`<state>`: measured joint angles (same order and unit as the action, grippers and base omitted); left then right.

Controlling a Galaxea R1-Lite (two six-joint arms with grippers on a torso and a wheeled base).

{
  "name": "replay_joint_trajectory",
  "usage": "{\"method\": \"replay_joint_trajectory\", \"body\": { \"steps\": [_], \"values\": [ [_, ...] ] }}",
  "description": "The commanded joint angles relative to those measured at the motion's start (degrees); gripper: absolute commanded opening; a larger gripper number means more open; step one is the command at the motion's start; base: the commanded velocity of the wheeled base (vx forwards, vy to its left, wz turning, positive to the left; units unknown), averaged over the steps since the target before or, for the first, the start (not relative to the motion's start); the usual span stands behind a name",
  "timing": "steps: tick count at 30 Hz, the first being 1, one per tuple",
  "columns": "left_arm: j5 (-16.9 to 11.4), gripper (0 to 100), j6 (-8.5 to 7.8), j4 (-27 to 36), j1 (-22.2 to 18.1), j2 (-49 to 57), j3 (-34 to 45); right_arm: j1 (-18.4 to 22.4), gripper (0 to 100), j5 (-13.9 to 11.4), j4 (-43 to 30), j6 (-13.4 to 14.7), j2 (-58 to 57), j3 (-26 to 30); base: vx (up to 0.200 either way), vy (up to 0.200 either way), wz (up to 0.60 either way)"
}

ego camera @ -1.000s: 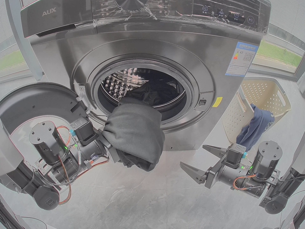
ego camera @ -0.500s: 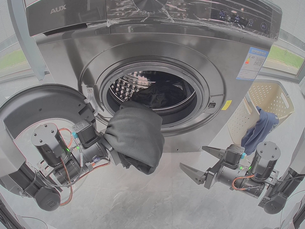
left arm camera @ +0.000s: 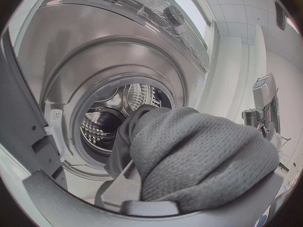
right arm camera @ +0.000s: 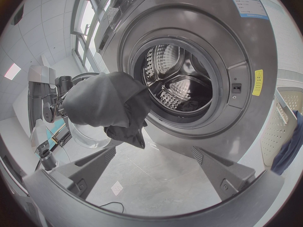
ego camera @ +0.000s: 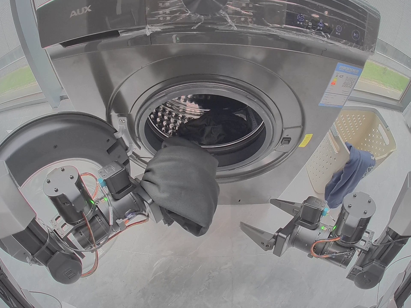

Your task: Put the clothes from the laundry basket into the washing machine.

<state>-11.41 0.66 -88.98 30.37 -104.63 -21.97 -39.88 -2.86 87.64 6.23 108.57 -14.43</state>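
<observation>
Seemingly midway: dark clothes [ego camera: 214, 127] in washing machine [ego camera: 239, 65]; grey garment [ego camera: 184, 180] pinched in closed left gripper [ego camera: 165, 204] just outside the opening; right gripper [ego camera: 255, 214] splayed wide, empty; blue garment [ego camera: 349, 174] on laundry basket [ego camera: 364, 125], far right, pending.

Left claw [ego camera: 169, 202] buried under draped dark garment [ego camera: 184, 180], gripping it

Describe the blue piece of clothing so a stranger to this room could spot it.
Find the grey washing machine with its door open. To its right stands a cream perforated laundry basket, with the blue garment draped over its rim. It is the only blue cloth, unlike the dark grey garment at the opening and the black clothes in the drum.
</observation>
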Motion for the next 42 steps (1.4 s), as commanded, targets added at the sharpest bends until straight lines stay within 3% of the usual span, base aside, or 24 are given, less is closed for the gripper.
{"method": "replay_joint_trajectory", "body": {
  "steps": [1, 13, 29, 38, 40, 41, 42],
  "values": [
    [0.0, 0, 0.04, -0.1, 0.0, -0.2, 0.1, -0.1, 100, 0.0, 0.0, 0.0, 0.3, 0.0, 0.000, 0.000, 0.00],
    [0.0, 0, -0.13, 0.0, 0.4, -0.7, 0.4, -0.2, 100, 0.0, 0.0, 0.0, 0.5, 0.1, 0.000, 0.000, 0.00],
    [0.0, 0, -0.13, -0.1, 0.7, -1.5, 0.3, -1.3, 100, 0.0, -0.1, 0.1, 0.5, 0.3, 0.188, 0.000, 0.00],
    [0.2, 0, -0.13, -0.1, 1.3, -2.9, 0.6, -6.2, 100, -0.1, 0.0, -0.1, -0.4, 4.0, 0.000, 0.000, 0.00],
    [0.8, 0, -0.04, 0.0, 1.9, -3.8, 0.7, -7.1, 100, 0.1, 0.0, 0.0, -0.6, 4.2, 0.000, 0.000, 0.00],
    [4.7, 0, 0.84, 0.1, 4.3, -6.2, -0.3, -8.6, 100, 0.2, 0.0, 0.1, -1.3, 4.2, 0.000, 0.000, 0.00],
    [5.7, 0, 1.01, 0.1, 4.8, -7.5, -0.8, -8.8, 100, 0.2, 0.0, 0.1, -1.4, 4.2, 0.000, 0.000, 0.00]
  ]
}}
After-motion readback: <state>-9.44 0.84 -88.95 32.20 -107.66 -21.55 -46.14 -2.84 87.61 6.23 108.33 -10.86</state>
